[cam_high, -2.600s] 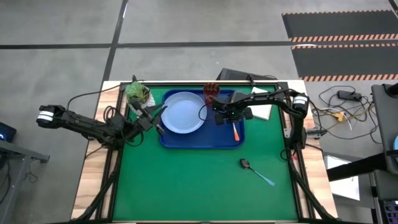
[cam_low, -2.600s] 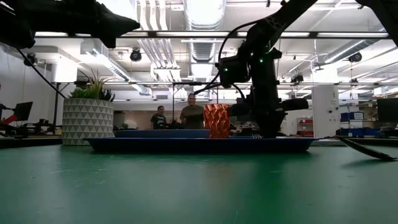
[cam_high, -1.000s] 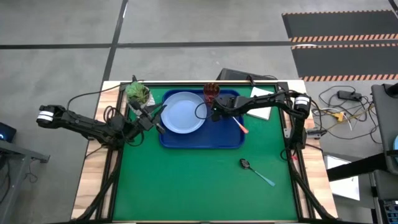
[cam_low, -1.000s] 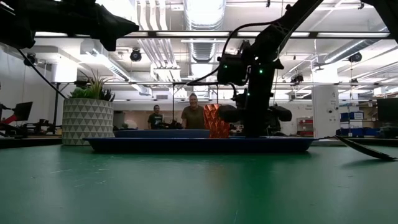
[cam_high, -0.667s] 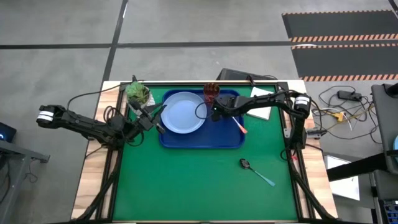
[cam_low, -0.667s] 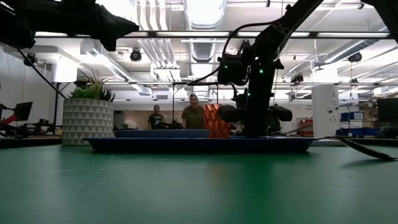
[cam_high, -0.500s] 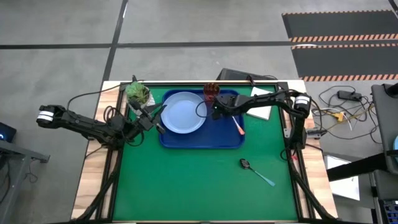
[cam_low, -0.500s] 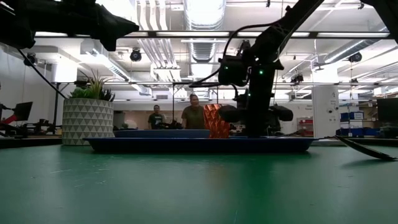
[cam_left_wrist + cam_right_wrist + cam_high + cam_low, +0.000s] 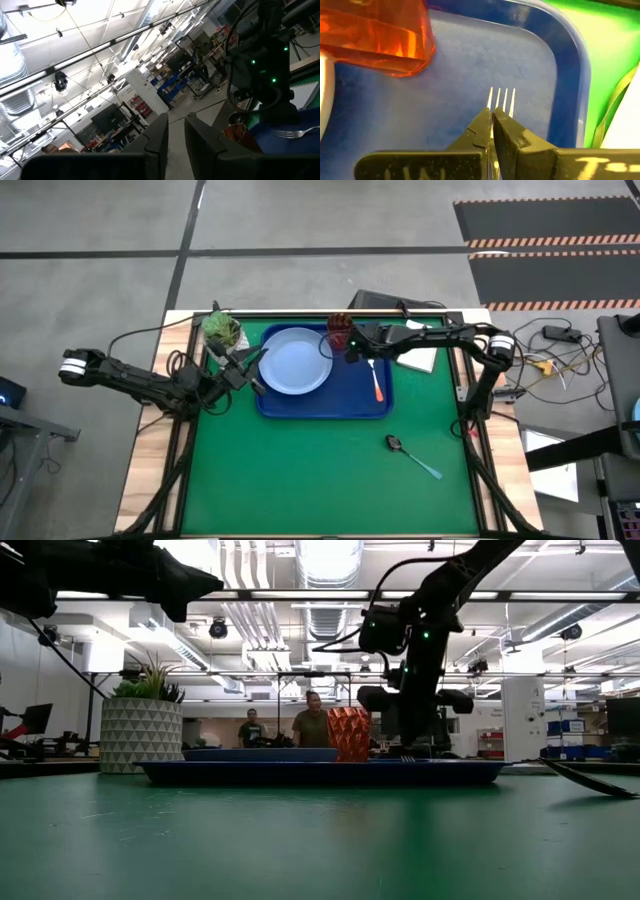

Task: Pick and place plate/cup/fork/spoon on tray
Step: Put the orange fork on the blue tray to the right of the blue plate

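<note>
Holds the right claw (image 9: 358, 350) just above the far right part of the large dark blue rectangular plastic tray (image 9: 340, 395), drawn almost closed with a mere sliver of gap and nothing evidently gripped. Leaves the slim fork with silver metal tines and an orange handle (image 9: 376, 381) lying flat in the tray's right part, tines poking out just past the claw tips in the right wrist view. Finds the small translucent red-orange tumbler (image 9: 340, 329) upright at the tray's far edge, just beside that claw, and the round pale blue plastic plate (image 9: 296, 361) in the tray's left part. Parks the left claw (image 9: 252, 380) by the tray's left edge, fingers (image 9: 159, 135) parted a little, empty, aimed about level. Shows only the slim spoon with a dark metallic bowl and light blue handle (image 9: 413, 456) off the tray, on the green mat (image 9: 300, 470) toward the surface's near right corner. Risks clipping the tumbler when swinging away, so near to it, and tipping it onto the plate. Risks snagging the tines and dragging the fork if dropping lower before retreating. Risks, at the spoon, a poor pinch: thin, flat against the mat, lying at an angle, likely to slip or pivot without squaring up to the handle. Risks catching the tray's raised rim when carrying low, or landing the spoon across the fork.
</note>
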### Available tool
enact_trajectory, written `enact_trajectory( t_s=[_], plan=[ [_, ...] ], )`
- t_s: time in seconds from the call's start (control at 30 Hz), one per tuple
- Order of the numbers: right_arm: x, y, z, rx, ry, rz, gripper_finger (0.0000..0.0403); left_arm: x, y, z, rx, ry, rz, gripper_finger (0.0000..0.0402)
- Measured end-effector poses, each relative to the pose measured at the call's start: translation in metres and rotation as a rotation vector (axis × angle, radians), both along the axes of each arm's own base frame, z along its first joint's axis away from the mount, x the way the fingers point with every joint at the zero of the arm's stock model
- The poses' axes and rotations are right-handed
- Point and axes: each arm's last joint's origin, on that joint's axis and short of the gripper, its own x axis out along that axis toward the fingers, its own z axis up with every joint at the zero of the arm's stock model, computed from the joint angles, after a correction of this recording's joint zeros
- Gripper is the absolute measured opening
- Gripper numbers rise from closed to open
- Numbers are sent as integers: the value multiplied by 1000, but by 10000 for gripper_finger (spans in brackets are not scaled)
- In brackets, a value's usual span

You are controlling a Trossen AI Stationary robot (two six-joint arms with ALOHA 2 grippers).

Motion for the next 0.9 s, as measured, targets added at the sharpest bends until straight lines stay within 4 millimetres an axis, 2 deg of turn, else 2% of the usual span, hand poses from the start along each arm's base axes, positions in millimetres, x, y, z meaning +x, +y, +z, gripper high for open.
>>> enact_trajectory(
  t_s=[0.13, 0.47, 0.9],
  plan=[
    [2, 2, -3, 0, 8, 15, 8, 0, 0, 0, 0, 0, 0, 44],
    [13, 3, -27, 6, 32, 29, 8, 0, 0, 0, 0, 0, 0, 44],
    [9, -2, -28, -30, 74, 10, 9, 0, 0, 0, 0, -1, 0, 44]
  ],
)
